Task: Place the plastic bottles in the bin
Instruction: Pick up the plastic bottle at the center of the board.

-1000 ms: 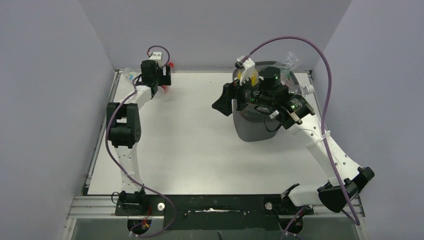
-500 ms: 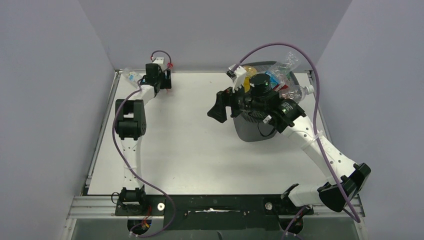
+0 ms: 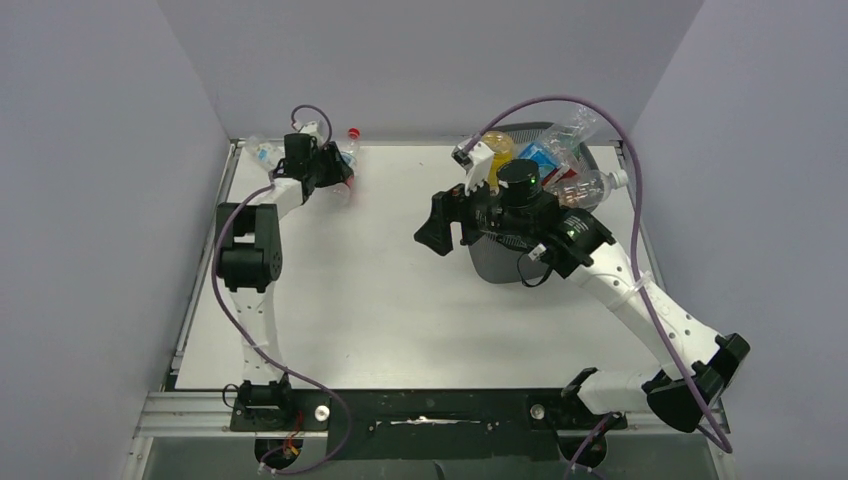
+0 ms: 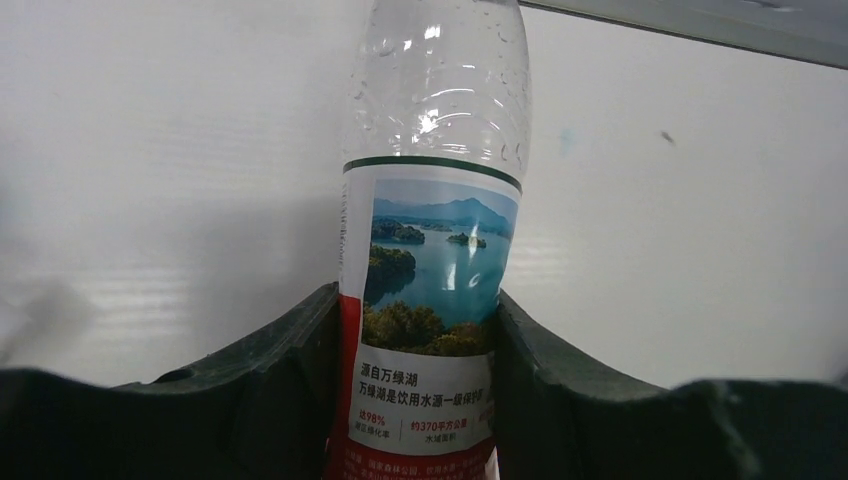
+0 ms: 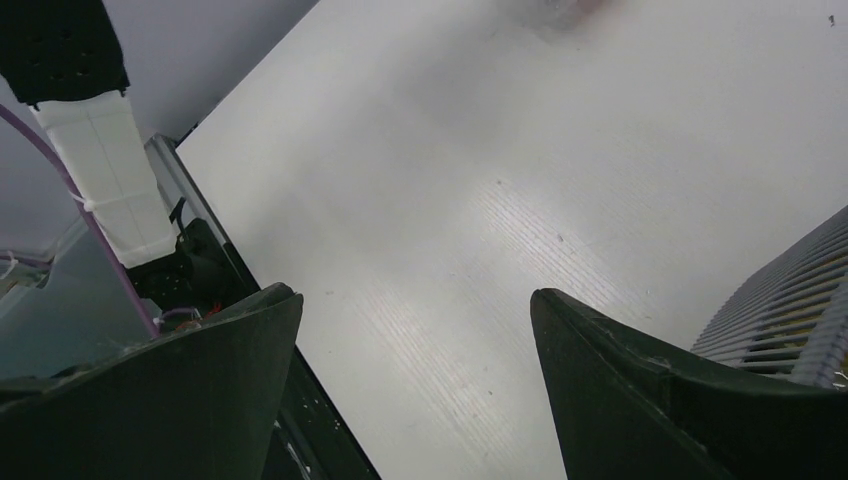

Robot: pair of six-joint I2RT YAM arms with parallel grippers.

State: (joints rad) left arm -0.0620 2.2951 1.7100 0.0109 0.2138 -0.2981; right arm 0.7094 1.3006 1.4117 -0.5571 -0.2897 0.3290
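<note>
Clamping a clear, lake-labelled bottle (image 4: 430,250) near the far edge of the table (image 3: 400,300), on the left, the left gripper (image 4: 415,298) pinched it tight; the right gripper (image 5: 417,295) hung, fingers spread, beside the bin (image 3: 495,262) (heaped with bottles (image 3: 560,150)) at far right.

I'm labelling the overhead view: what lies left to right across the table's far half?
Corner bottle → left gripper, shut on the red-capped bottle → right gripper, open → bin.
</note>
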